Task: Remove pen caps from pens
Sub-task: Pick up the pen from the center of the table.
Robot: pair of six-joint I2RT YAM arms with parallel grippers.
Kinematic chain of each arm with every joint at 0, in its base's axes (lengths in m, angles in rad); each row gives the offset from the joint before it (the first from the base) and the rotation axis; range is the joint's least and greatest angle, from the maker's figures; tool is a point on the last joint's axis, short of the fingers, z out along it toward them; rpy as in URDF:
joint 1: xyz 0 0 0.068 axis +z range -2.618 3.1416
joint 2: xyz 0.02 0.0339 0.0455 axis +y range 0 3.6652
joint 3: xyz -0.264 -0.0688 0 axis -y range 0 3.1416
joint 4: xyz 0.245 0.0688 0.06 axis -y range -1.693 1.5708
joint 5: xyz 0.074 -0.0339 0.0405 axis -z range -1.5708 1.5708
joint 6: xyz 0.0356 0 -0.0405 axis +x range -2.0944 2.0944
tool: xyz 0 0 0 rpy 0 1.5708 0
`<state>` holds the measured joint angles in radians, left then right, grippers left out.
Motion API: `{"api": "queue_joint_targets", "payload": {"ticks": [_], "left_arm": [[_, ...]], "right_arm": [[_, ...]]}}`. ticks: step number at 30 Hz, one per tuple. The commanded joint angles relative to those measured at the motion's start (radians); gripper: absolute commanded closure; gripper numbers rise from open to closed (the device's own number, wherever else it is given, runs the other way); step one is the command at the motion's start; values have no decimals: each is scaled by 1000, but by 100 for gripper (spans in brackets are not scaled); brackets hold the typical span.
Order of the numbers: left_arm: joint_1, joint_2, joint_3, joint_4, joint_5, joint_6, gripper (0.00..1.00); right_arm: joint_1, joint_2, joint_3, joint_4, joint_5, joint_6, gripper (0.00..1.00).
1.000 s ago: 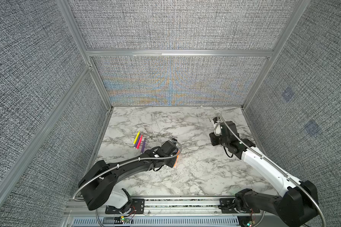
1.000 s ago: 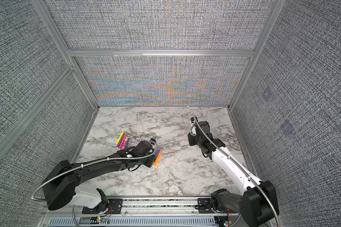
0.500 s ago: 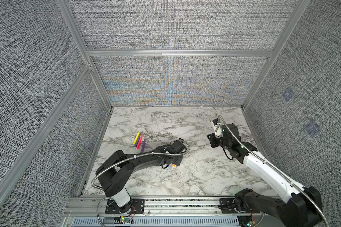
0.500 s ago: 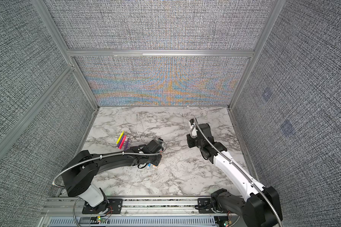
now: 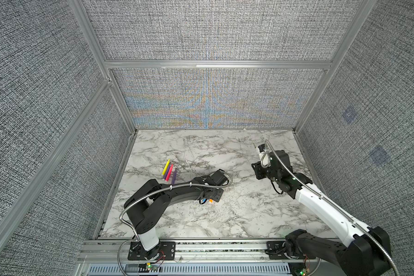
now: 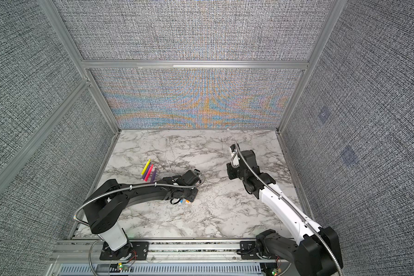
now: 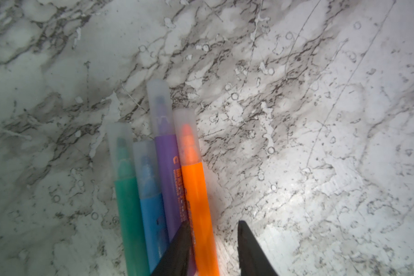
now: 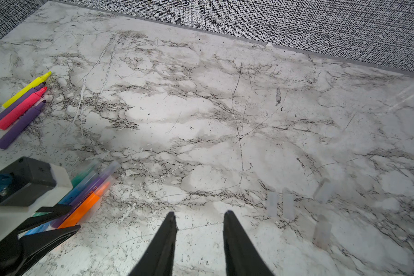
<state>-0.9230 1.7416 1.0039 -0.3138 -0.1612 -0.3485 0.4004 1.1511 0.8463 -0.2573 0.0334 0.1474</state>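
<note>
The left end effector, narrowly open, straddles the capped orange pen lying against the purple pen on the tabletop; closing could pinch both. The right end effector hovers open and empty near loose pen caps.

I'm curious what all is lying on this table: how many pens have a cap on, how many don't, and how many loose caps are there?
Capped pens: 4 (green, blue, purple, orange)
Uncapped pens: 4 (yellow, purple, pink, purple)
Loose caps: 4
Total: 12 pieces
</note>
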Motion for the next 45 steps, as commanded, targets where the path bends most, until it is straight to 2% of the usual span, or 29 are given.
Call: {"api": "queue_joint_targets", "payload": {"ticks": [1,16,25,30,36,40,43,45], "left_arm": [[0,14,6,-6,2,-15,65],[0,60,-8,2,14,-34,66],[0,63,-33,37,35,-40,85],[-5,5,-71,110,96,-37,90],[-14,-218,-165,263,170,-28,92],[-16,-366,-256,410,251,-39,92],[-23,-437,-300,470,287,-54,93],[-30,-456,-315,486,285,-60,93]], "right_arm": [[0,-6,-3,21,12,9,64],[0,17,1,28,23,9,64],[0,9,-5,32,28,15,64],[0,7,-14,45,10,25,64],[2,-96,-144,179,-153,94,64],[2,-196,-281,383,-345,211,63],[9,-243,-392,605,-478,355,58],[19,-267,-432,667,-475,418,48]]}}
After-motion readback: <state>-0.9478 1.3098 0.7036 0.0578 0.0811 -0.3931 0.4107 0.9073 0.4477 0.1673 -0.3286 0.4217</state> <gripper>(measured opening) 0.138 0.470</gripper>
